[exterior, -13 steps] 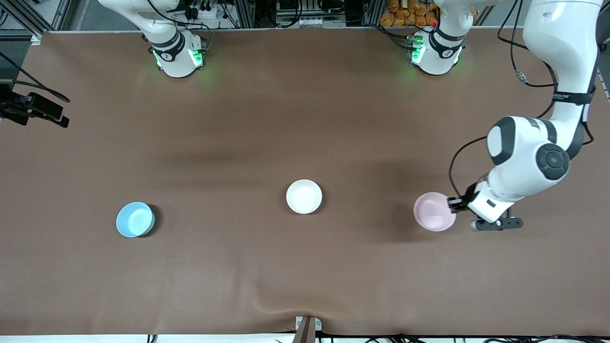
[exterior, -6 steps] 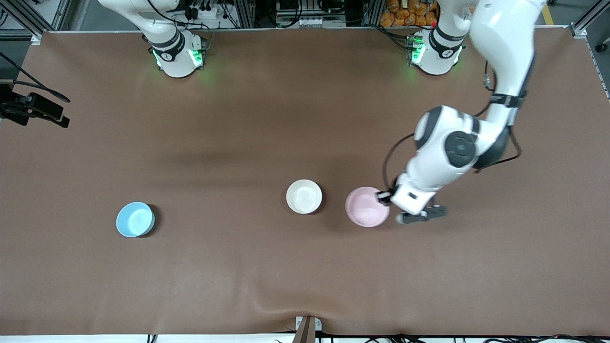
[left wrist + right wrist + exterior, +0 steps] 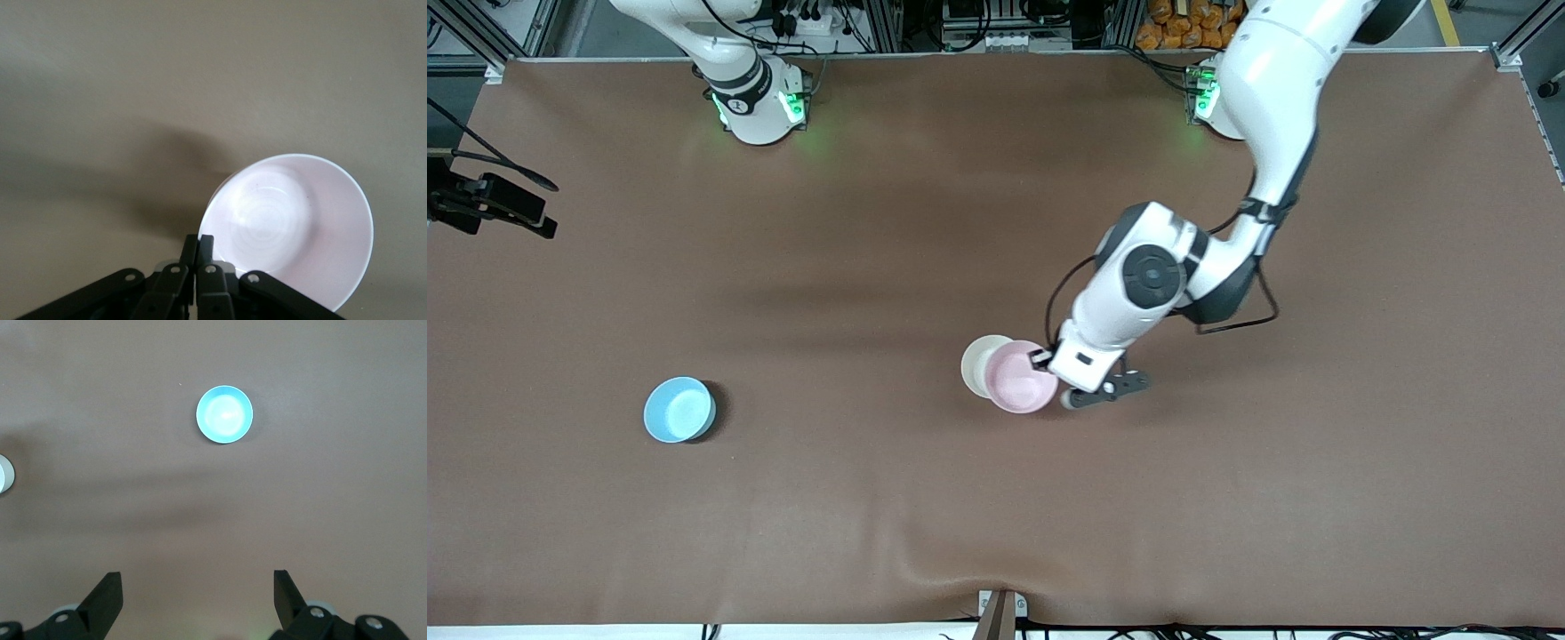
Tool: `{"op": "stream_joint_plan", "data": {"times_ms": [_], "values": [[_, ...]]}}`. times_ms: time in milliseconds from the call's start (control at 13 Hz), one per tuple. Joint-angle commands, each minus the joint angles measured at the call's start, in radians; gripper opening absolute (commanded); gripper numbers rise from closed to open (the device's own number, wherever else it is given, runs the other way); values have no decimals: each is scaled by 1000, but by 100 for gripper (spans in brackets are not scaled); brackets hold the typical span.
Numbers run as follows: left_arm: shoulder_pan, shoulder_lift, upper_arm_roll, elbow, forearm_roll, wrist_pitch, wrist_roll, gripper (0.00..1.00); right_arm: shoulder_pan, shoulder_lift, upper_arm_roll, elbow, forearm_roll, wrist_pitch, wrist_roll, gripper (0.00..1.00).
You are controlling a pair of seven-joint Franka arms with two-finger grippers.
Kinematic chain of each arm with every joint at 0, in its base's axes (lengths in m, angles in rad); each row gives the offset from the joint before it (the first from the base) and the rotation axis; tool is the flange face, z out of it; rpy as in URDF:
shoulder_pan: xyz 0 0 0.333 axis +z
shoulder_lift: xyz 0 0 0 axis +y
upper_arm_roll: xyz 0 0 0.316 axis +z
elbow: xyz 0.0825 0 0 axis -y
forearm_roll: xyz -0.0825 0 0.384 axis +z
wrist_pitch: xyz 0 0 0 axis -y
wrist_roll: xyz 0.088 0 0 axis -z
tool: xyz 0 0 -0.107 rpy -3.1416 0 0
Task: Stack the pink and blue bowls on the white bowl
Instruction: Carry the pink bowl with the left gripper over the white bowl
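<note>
Left claw (image 3: 1042, 359) clamped on rim of small round glossy pale pink bowl (image 3: 1022, 389), holding it in air over small round glossy white bowl (image 3: 980, 363), partly covering it in front view. White bowl sits mid-surface on brown surface (image 3: 871, 516). Left wrist view: fingers (image 3: 197, 248) pinched together on pink bowl rim (image 3: 293, 227).

Small round glossy sky-blue bowl (image 3: 679, 409) rests toward right arm's end of surface, well apart from white bowl.

Right claw (image 3: 197, 600) waits high over surface, fingers spread apart, holding nothing; blue bowl (image 3: 225, 414) below it.
</note>
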Motion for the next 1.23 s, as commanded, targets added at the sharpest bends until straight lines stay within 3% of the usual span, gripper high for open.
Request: {"op": "stream_joint_plan", "data": {"times_ms": [0, 1154], "values": [[-57, 40, 16, 42, -12, 18, -53, 0, 3, 0, 2, 3, 1, -1, -3, 100], [-73, 40, 19, -38, 6, 73, -55, 0, 5, 0, 2, 3, 1, 2, -3, 100]]}}
